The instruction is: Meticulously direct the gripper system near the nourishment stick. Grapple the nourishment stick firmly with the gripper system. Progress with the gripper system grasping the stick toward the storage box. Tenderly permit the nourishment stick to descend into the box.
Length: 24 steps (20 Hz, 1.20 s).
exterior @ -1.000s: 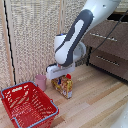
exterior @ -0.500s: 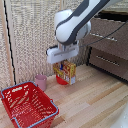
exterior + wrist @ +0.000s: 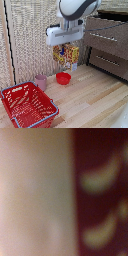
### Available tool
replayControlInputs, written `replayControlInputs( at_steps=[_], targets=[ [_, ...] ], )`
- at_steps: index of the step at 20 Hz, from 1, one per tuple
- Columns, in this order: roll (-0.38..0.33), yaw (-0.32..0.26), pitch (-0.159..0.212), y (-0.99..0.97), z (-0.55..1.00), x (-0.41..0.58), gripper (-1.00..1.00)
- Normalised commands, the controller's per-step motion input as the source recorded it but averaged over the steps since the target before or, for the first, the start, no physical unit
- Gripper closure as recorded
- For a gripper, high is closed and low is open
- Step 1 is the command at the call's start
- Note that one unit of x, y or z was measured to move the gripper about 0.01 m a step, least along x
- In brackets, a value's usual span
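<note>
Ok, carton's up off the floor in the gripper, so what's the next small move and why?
Probably carry it toward the exterior view's left and nearer the camera. The gripper holds the snack carton in the air above the red bowl, while the red mesh basket sits lower left, in front of the pink cup. Keep height to clear the cup.

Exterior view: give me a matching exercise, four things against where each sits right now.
Things:
1. snack carton
2. red basket
3. pink cup
4. red bowl

Places:
A. on the floor, nearest the camera, toward the exterior view's left
B. lifted off the floor, under the tool
C. on the floor below the lifted carton
D. on the floor between basket and bowl

Pairs: 1-B, 2-A, 3-D, 4-C
</note>
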Motion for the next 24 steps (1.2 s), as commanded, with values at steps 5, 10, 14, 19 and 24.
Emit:
replayControlInputs(
  at_steps=[5,10,14,19,24],
  targets=[
    [0.032,-0.061,0.059,0.7,0.31,-0.017,1.0],
    [0.017,-0.023,0.135,0.85,0.03,0.006,1.0],
    [0.008,0.0,0.173,0.92,-0.01,0.0,1.0],
    [0.0,0.0,0.165,0.96,-0.04,0.0,1.0],
    [0.0,0.0,0.146,0.98,-0.05,0.0,1.0]
  ],
)
